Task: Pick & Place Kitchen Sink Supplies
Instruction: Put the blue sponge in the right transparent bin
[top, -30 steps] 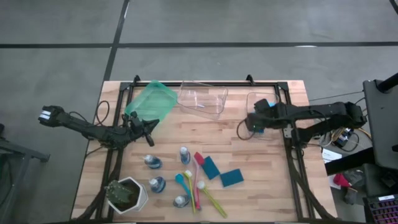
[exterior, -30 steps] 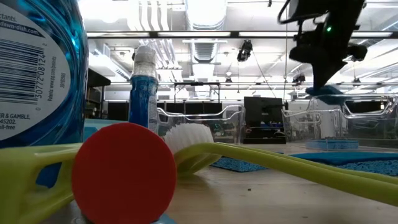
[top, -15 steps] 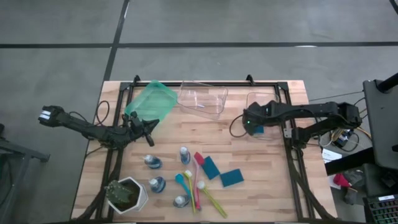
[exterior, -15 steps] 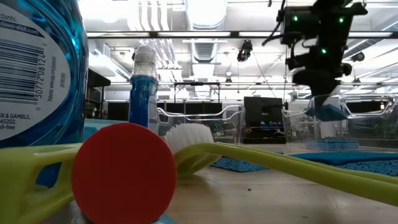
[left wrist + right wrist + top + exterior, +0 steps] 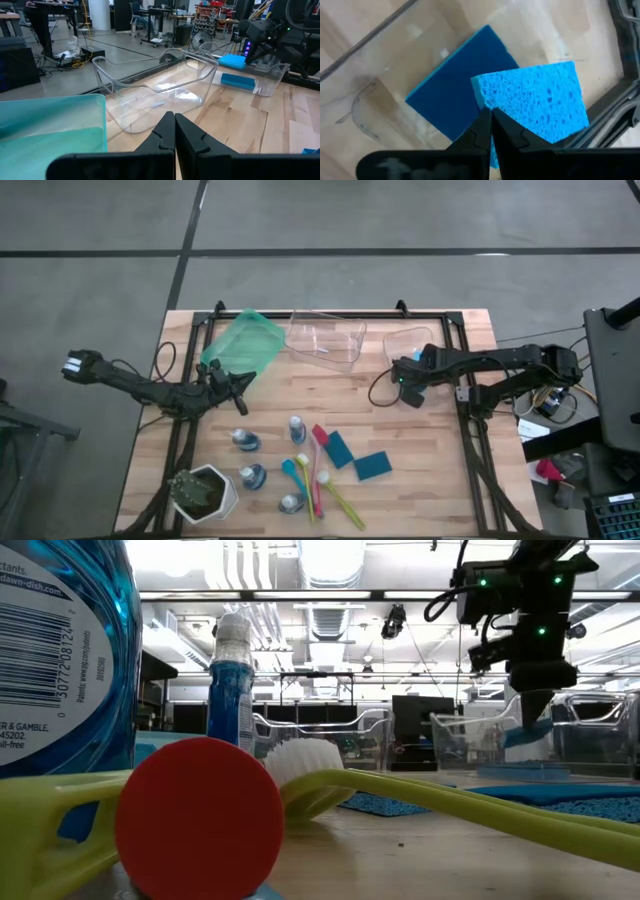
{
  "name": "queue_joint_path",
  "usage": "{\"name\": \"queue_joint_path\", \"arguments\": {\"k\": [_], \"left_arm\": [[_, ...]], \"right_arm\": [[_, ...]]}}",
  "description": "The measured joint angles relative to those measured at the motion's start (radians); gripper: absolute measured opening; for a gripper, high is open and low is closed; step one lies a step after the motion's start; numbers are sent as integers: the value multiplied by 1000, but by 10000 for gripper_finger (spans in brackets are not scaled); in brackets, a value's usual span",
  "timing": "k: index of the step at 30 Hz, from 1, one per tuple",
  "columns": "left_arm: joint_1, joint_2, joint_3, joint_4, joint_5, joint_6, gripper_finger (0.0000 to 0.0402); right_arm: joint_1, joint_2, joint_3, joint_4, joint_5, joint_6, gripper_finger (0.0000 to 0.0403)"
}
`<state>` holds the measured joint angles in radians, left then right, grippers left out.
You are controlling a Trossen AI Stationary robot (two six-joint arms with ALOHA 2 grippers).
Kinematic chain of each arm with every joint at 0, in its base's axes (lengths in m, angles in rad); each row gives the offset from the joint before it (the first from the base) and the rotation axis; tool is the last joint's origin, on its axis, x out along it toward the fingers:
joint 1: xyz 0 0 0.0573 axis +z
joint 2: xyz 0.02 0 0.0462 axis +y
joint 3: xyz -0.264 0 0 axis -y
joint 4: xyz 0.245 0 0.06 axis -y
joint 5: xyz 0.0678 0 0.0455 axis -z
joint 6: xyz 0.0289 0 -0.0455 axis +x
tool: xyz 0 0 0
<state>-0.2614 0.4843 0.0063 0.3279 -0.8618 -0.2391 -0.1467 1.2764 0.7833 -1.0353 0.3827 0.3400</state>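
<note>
So the bright blue sponge (image 5: 540, 100) is pinched by its corner in the right gripper (image 5: 490, 116), jaws clenched tight on it, hanging over the small clear bin (image 5: 408, 342) at the right side of the table. A darker blue sponge (image 5: 460, 85) already lies flat on that bin's floor, right under the held one. From the low view the sponge dangles around rim height, so I'd guess the step in hand is the drop.

To do it well, I'd get the sponge clearly inside the walls before letting go. It's only held by a corner, so it'll probably swing or flop on release, and near the rim it could catch the edge and tip out. Bringing it lower and closer to the middle looks like the safe bet.

Right arm reaches in from the table's right edge, stretched nearly level with the wrist bent down over the bin.

Left gripper (image 5: 174, 131) is clenched on nothing, parked near the green bin (image 5: 240, 340) and pointing toward the big clear bin (image 5: 326, 337).

Bottles (image 5: 246, 440), brushes (image 5: 318, 480) and two more sponges (image 5: 355, 456) are out on the table.
</note>
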Motion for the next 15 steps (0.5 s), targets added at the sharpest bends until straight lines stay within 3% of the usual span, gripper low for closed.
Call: {"name": "queue_joint_path", "arguments": {"k": [8,15], "left_arm": [[0,0,0,0,0,0,0],[0,0,0,0,0,0,0]], "right_arm": [[0,0,35,1,-9,14,8],[-1,1,95,0,-21,326,8]]}}
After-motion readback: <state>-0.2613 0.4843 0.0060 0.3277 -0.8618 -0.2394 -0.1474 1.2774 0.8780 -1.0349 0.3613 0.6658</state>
